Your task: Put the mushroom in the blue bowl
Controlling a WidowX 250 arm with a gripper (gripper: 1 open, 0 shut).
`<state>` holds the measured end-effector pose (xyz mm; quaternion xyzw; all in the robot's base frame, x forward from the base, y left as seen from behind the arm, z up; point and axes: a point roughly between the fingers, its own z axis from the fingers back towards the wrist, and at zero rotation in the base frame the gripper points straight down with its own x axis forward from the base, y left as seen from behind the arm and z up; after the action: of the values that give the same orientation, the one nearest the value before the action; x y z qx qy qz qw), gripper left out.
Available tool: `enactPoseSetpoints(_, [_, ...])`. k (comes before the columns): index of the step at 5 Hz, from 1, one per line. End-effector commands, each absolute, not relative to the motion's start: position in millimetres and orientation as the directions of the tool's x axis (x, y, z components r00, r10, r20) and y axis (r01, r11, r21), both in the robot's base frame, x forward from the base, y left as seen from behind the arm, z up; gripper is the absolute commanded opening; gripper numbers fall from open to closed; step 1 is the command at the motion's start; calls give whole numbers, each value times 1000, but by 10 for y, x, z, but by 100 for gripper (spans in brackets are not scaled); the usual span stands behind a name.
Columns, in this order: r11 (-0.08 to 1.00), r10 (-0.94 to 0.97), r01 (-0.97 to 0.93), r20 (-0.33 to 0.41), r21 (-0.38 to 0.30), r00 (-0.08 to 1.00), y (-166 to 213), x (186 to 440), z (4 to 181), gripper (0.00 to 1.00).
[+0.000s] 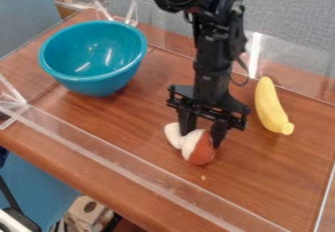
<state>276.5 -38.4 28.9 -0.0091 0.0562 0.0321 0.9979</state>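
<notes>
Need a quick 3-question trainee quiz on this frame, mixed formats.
1. True or false: the mushroom lies inside the blue bowl.
2. Which object lies to the right of the gripper in the picture: A) banana B) blue bowl C) mushroom?
3. Fill in: the gripper points straight ____ over the mushroom on the wooden table.

Key: 1 false; 2 A; 3 down.

Glossy smooth teal plastic blue bowl (92,58) left of the gripper (205,136), matt black gripper housing, polished wood-grain table (78,118), smooth yellow plastic-looking banana (272,106) to its right, clear acrylic barrier (157,172) in front.
</notes>
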Motion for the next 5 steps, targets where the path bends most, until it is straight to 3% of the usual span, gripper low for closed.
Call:
enactPoseSetpoints(1, [998, 60, -62, -80, -29, 995, -353, 2801, 489, 0])
enactPoseSetpoints(2, [998, 52, -55, -70, -40, 996, -310, 2826, 617, 0])
enactPoseSetpoints(5, [991, 25, -22, 21, -131, 999, 121, 2915, 1429, 0])
